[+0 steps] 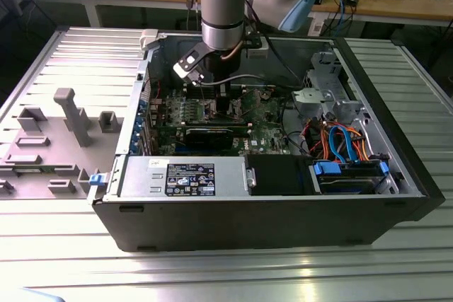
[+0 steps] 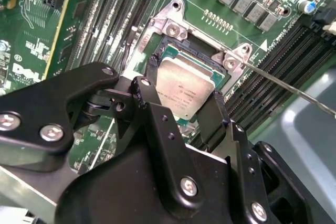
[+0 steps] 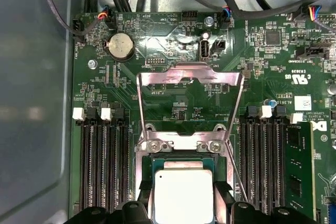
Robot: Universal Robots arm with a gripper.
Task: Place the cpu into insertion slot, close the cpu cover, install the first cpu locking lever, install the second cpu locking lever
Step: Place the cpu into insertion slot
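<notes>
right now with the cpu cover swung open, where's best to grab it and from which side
Take the cpu cover by its free crossbar, the edge farthest from its hinge. That bar is the widest flat strip on the frame and seems raised off the green board, so come from the side away from the cpu and pinch across its thickness. The side rails are thin.

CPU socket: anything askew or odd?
Nothing stands out. The cpu looks square in the insertion slot, with the gripper straddling it. The cpu cover is swung back open over the board and a thin locking lever sticks out unlatched: open, not damaged.
</notes>
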